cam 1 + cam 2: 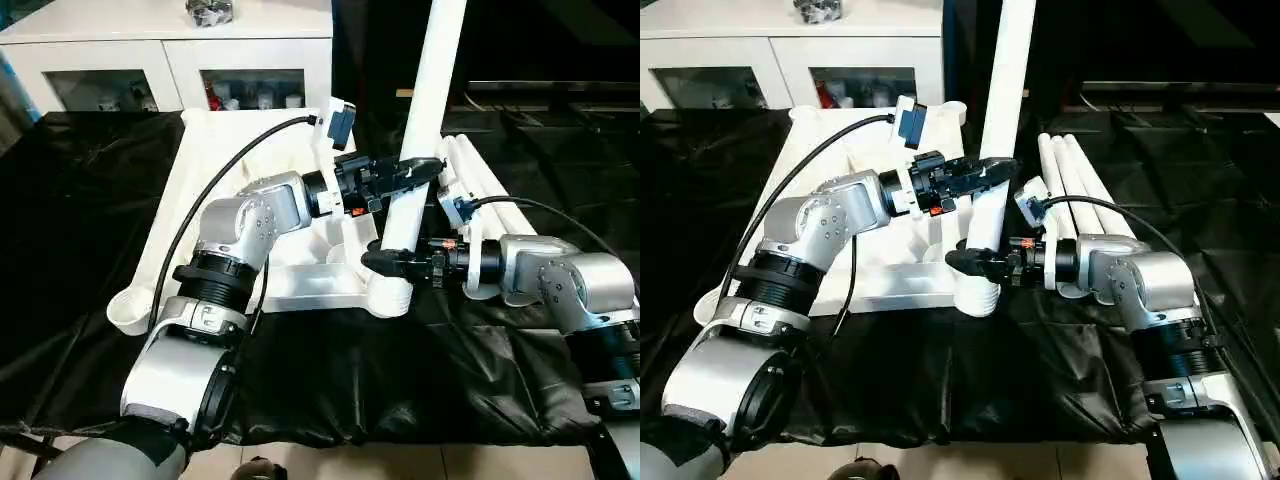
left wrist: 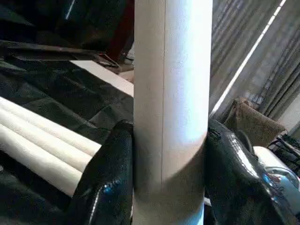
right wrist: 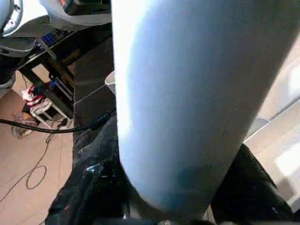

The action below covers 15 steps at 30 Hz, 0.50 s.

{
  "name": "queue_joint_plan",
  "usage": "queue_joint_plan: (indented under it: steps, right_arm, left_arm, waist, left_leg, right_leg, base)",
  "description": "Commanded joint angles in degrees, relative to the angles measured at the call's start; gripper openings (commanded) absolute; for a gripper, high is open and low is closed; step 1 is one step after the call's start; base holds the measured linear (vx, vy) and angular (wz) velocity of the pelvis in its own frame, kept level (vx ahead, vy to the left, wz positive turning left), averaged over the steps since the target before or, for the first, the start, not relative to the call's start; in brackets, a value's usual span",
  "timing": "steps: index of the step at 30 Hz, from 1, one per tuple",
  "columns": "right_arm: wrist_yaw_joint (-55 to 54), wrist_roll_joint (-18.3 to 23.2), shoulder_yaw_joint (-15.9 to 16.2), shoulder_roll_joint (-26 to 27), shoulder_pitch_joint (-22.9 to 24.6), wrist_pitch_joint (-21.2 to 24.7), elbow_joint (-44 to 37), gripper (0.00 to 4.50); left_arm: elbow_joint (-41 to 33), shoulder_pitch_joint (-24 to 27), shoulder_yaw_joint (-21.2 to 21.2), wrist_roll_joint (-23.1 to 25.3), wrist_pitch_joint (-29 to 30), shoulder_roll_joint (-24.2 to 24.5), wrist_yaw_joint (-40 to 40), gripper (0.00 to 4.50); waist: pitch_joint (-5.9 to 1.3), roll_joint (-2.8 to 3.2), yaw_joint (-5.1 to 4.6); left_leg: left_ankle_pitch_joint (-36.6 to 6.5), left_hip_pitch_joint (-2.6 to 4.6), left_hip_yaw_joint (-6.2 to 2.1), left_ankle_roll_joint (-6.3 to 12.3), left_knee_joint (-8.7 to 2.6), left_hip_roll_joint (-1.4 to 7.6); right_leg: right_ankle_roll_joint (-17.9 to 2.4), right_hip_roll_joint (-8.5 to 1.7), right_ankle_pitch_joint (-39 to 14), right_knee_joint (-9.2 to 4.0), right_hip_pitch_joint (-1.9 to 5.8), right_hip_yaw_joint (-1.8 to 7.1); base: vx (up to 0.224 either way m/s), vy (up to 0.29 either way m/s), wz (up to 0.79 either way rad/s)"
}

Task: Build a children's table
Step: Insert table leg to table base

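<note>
I am holding a leg (image 1: 428, 95) upright over the tabletop's (image 1: 300, 285) corner socket.
My left end effector (image 1: 405, 172) is gripping it above; my right end effector (image 1: 385, 262) is clamping it just above the socket.

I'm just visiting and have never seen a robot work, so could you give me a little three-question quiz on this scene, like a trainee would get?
1. True or false: the upright leg stands in a corner socket of the tabletop.
2. How many spare legs lie on the black cloth beside the tabletop?
A. one B. three C. five
3. Which end effector grips the upright leg higher up?

Key:
1. False. Its lower end is held over the near corner socket on the robot's right.
2. B.
3. The left end effector; the right end effector clamps the leg lower, just above the socket.
</note>
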Motion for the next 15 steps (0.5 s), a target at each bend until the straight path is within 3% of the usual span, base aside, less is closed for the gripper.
queue_joint_plan:
  steps: [1, 4, 6, 9, 14, 15]
  right_arm:
    - [-0.2, -0.5, 0.9, 0.7, 0.3, -1.1, -0.8, 1.89]
    - [-1.6, -0.7, -0.3, 1.6, 0.4, -2.9, -0.2, 1.89]
    - [-5.2, -0.1, -3.7, 4.0, 0.3, -6.4, 0.6, 1.89]
    - [-8.2, 0.1, -6.1, 5.7, 0.3, -8.6, 0.7, 1.89]
    - [-12.5, -0.6, -8.1, 7.8, 1.2, -11.9, 0.6, 1.89]
    - [-14.0, -0.9, -8.6, 8.5, 1.9, -13.2, 0.4, 1.89]
  left_arm:
    - [-1.7, -0.9, 0.6, 0.0, -0.8, -0.2, 0.1, 1.81]
    - [-2.6, -0.5, 1.5, -1.5, -1.4, 0.0, -1.4, 2.51]
    - [-4.1, 0.1, 4.8, -2.4, -7.3, -1.0, 0.8, 2.55]
    - [-5.1, 0.5, 6.5, -2.3, -10.1, -1.3, 3.6, 2.56]
    - [-6.9, 2.7, 5.5, -3.1, -8.1, 1.2, -2.0, 2.56]
    - [-7.7, 4.5, 2.4, -1.0, -8.4, 3.5, -6.2, 2.56]
  waist:
    - [-4.65, -0.48, 0.12]
    - [-4.66, -0.49, 0.14]
    - [-4.67, -0.43, 0.07]
    - [-4.69, -0.47, -0.09]
    - [-4.57, -0.22, -0.10]
    - [-4.55, -0.16, -0.05]
  left_leg:
    - [-5.2, 1.58, -1.33, 4.34, -2.89, 2.44]
    - [-5.2, 1.52, -1.29, 4.40, -2.87, 2.39]
    - [-5.8, 1.53, -1.34, 4.12, -2.92, 2.46]
    - [-5.8, 1.52, -1.42, 4.01, -3.01, 2.51]
    - [-5.6, 1.69, -1.22, 3.76, -3.11, 2.44]
    - [-5.7, 1.73, -1.26, 3.74, -3.21, 2.44]
  right_leg:
    - [-16.6, -3.10, 1.9, -3.13, 3.45, 1.81]
    - [-16.7, -3.14, 2.0, -3.10, 3.46, 1.79]
    - [-16.9, -3.32, 1.6, -3.22, 3.44, 1.80]
    - [-16.9, -3.19, 2.3, -3.07, 3.48, 1.76]
    - [-15.7, -2.95, 0.0, -3.15, 3.17, 1.80]
    - [-15.2, -2.95, -0.7, -3.29, 3.07, 1.83]
  base:
    - [0.000, 0.000, 0.00]
    - [0.000, 0.000, 0.00]
    - [0.000, 0.000, 0.00]
    - [0.000, 0.000, 0.00]
    - [0.000, 0.000, 0.00]
    - [0.000, 0.000, 0.00]
